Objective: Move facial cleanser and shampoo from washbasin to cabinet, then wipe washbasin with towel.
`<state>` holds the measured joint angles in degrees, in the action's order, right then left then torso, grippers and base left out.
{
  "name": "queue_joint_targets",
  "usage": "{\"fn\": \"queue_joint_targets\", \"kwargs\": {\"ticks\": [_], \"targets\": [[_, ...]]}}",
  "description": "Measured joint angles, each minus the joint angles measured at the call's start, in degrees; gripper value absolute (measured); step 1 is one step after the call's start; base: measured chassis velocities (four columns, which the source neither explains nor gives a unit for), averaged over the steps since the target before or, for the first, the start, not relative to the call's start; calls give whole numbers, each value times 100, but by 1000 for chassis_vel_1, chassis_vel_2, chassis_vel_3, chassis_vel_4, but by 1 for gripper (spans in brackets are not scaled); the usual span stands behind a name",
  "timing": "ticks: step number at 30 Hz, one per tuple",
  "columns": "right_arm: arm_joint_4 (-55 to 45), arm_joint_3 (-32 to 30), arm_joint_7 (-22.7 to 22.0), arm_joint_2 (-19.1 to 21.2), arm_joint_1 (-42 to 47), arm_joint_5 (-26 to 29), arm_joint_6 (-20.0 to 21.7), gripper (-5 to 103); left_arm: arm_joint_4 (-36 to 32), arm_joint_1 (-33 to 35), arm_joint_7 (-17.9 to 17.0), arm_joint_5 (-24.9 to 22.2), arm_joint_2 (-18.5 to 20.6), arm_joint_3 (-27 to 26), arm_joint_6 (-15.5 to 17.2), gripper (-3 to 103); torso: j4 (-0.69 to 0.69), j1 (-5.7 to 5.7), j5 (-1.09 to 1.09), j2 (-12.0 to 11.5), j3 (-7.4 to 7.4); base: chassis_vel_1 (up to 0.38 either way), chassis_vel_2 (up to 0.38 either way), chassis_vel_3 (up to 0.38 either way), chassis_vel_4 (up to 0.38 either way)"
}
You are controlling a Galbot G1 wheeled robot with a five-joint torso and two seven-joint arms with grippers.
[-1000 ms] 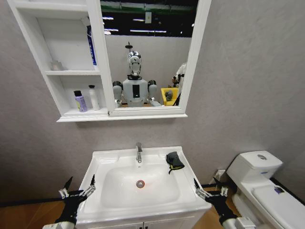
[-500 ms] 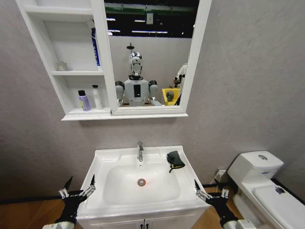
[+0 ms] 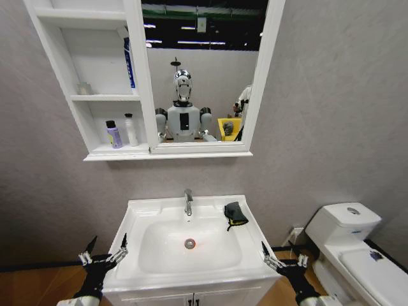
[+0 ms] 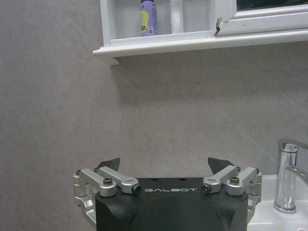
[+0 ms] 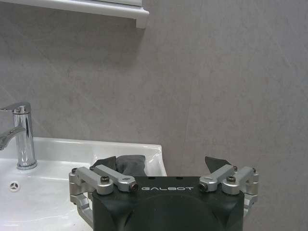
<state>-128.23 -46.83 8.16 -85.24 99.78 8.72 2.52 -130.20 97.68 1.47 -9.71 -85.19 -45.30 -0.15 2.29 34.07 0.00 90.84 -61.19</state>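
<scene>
1. Our left gripper [image 3: 102, 257] hangs low beside the left front corner of the washbasin [image 3: 148, 207], with its fingers spread wide and nothing between them. In the left wrist view the same gripper [image 4: 163, 166] points at the bare grey wall [image 4: 159, 110].

2. Our right gripper [image 3: 280, 258] hangs at the right front corner of the basin, also spread and empty. In the right wrist view [image 5: 162, 163] it faces toward the towel [image 5: 126, 163].

3. The towel [image 3: 234, 213] lies crumpled on the flat rim at the back right of the basin, to the right of the tap [image 3: 187, 202]. It is near our right gripper and well apart from the left one.

4. We judge that the towel is light, soft and limp. It will sag and fold when lifted, so a pinch on the raised bunch in its middle should hold better than a pinch on the thin yellow edge.

5. The ceramic under it looks smooth and hard, so the cloth may slide if we push it sideways; closing down from above seems safer.

6. In the lowest compartment of the cabinet [image 3: 95, 153] stand a purple bottle [image 3: 113, 135] and a white bottle [image 3: 131, 130], just beside each other. No bottle stands on the basin, so we judge that wiping is the part left.
</scene>
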Motion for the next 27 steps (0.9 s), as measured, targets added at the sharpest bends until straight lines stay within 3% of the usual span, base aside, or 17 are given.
{"fn": "queue_joint_targets", "kwargs": {"ticks": [12,15,16,17,18,22,24,25,27], "targets": [[105,-23,-117,116,-208,173,141,100,0,0,0,0,0,0,0,100,2,0,0,0,0,0,0,0,0],[473,-175,-673,409,-953,530,652,100,1,0,-1,-1,0,0,1,100,-3,0,1,0,0,0,0,0,0],[473,-175,-673,409,-953,530,652,100,1,0,-1,-1,0,0,1,100,-3,0,1,0,0,0,0,0,0],[650,-163,-982,550,-1241,771,961,100,1,0,-1,-1,1,1,1,100,5,0,0,0,-1,0,0,0,0],[857,-87,-1165,701,-1547,925,1174,100,1,0,-1,-1,1,1,1,100,2,-1,0,0,-1,0,0,0,0],[1384,165,-1298,1004,-2167,1072,1490,100,0,0,-2,-1,1,0,1,100,-2,0,1,0,-1,0,0,0,0],[2065,623,-1314,1410,-2979,1363,1843,100,1,-1,-2,-1,1,0,1,100,1,0,3,-1,-1,0,0,0,0],[2065,623,-1314,1410,-2979,1363,1843,100,1,-1,-2,-1,1,0,1,100,1,0,3,-1,-1,0,0,0,0],[2669,1077,-1079,1864,-3754,1732,2089,100,1,0,-1,-1,2,0,1,100,-4,0,1,-1,-2,0,0,0,0]]}}
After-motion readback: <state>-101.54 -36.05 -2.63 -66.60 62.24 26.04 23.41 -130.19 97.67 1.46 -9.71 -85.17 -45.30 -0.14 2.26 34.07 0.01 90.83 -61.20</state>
